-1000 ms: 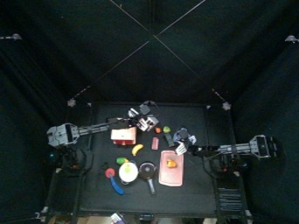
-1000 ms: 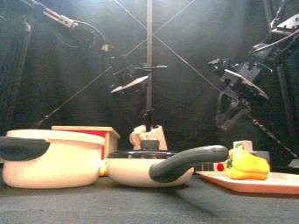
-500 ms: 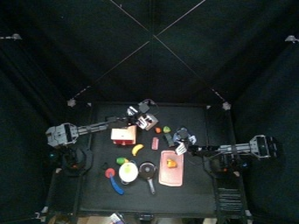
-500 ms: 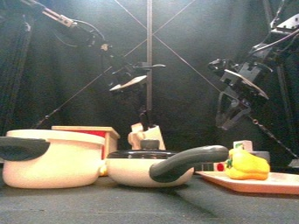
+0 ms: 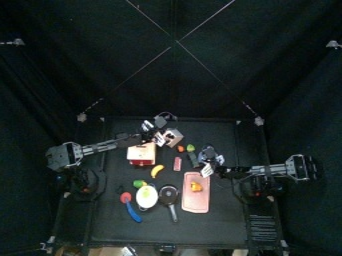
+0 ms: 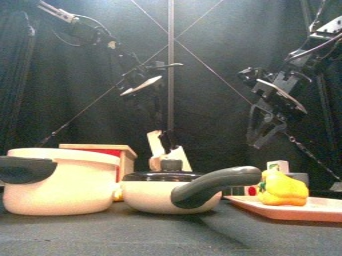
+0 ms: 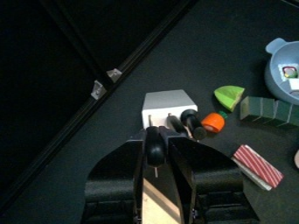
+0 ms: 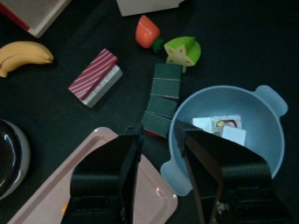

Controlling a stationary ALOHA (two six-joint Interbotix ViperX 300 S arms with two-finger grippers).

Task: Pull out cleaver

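A black cleaver handle (image 7: 156,150) is clamped in the left pincer (image 7: 156,157), held above the knife block (image 7: 166,108) near the tabletop's (image 5: 118,200) far edge. The right pincer (image 8: 162,149) is held apart, raised over the blue bowl (image 8: 239,105) near the right edge.

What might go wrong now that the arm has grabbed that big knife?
The left gripper pinches only the slim black handle of the cleaver, so the blade might twist or slip free. The knife block stands loose on the table, so it may lift or tip as the blade drags upward. Other knife handles sit right beside the jaws and might get snagged.
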